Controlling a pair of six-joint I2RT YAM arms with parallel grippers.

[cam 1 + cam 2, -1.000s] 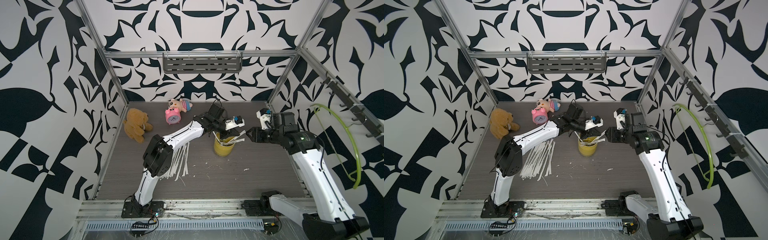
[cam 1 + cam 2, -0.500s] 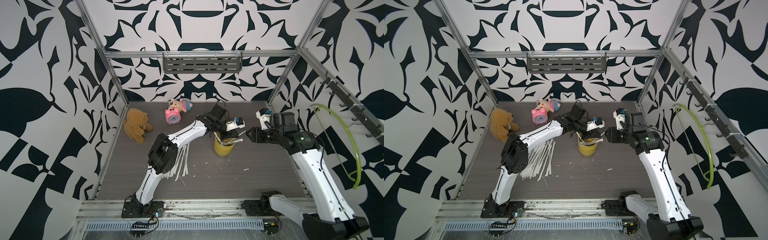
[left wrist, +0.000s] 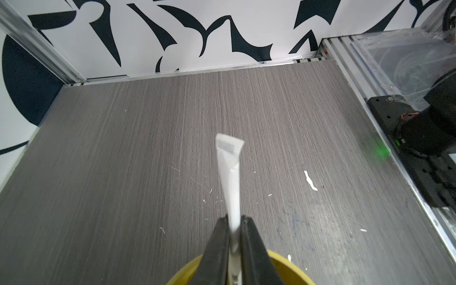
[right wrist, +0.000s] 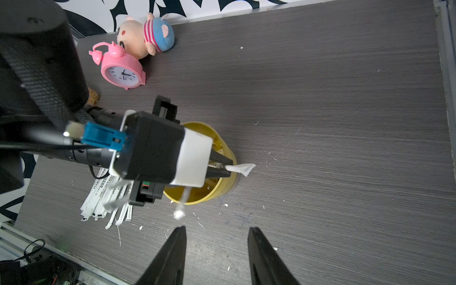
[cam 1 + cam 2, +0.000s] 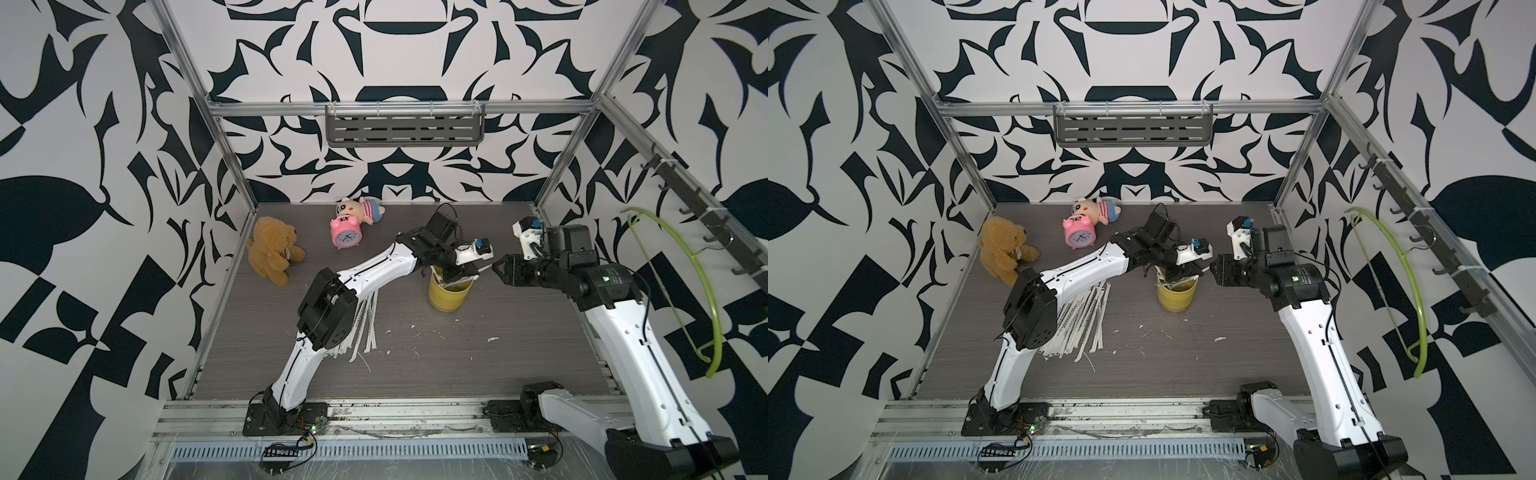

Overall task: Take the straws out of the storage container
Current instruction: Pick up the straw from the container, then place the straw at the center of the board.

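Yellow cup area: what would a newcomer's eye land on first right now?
Probably the left end effector, clamped on one wrapped straw right above the yellow cup. Next comes the fan of white straws lying flat on the table a little away from the cup. The right end effector hovers open beside the cup, holding nothing.

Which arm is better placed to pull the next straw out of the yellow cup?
Left: the left pincer is shut on a straw over the yellow cup, while the right pincer hangs open beside it, empty.
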